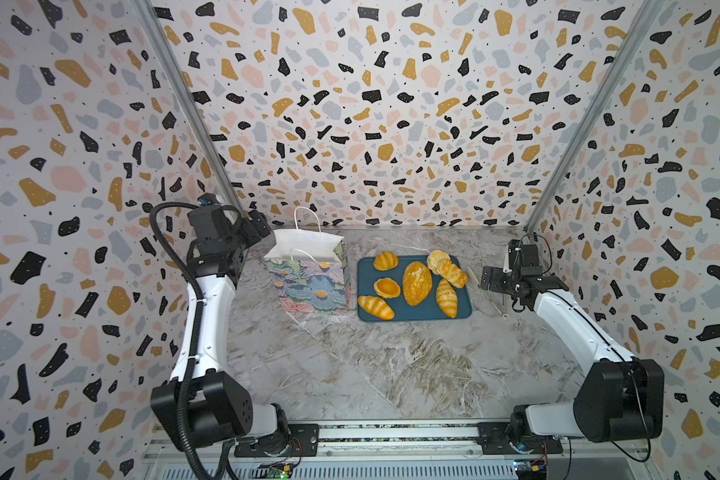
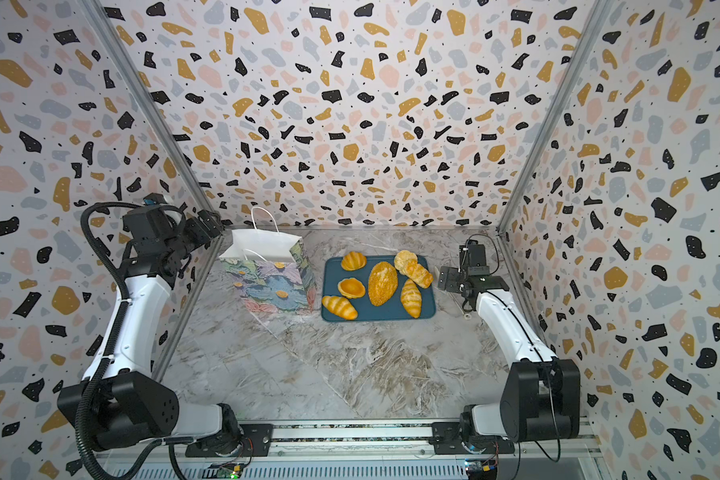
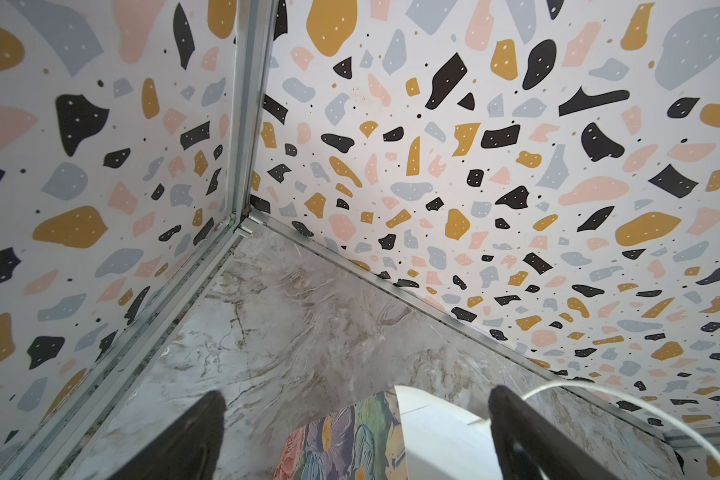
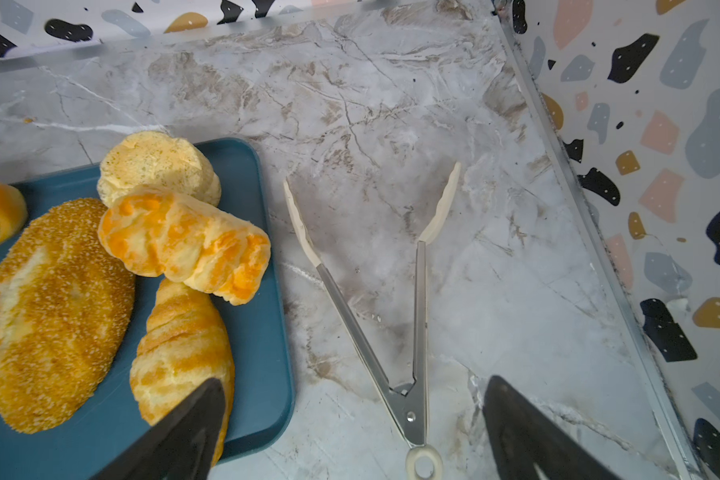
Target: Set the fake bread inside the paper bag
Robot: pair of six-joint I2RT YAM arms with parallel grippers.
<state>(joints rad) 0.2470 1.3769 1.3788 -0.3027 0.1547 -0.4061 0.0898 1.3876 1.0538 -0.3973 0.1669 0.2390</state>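
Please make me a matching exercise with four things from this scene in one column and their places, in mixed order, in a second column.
Things:
1. paper bag
2. seeded loaf
3. tongs
4. tray

Places, as seen in both top views:
A. flat on the table, right of the tray
B. middle of the tray
C. standing upright, left of the tray
D. between bag and tongs

Pairs: 1-C, 2-B, 3-A, 4-D

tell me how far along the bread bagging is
Nothing done yet: all seven fake breads lie on the blue tray beside the open paper bag. Nothing in hand: left tool and right tool are open and empty, the right near the tongs. All seven remain to bag.
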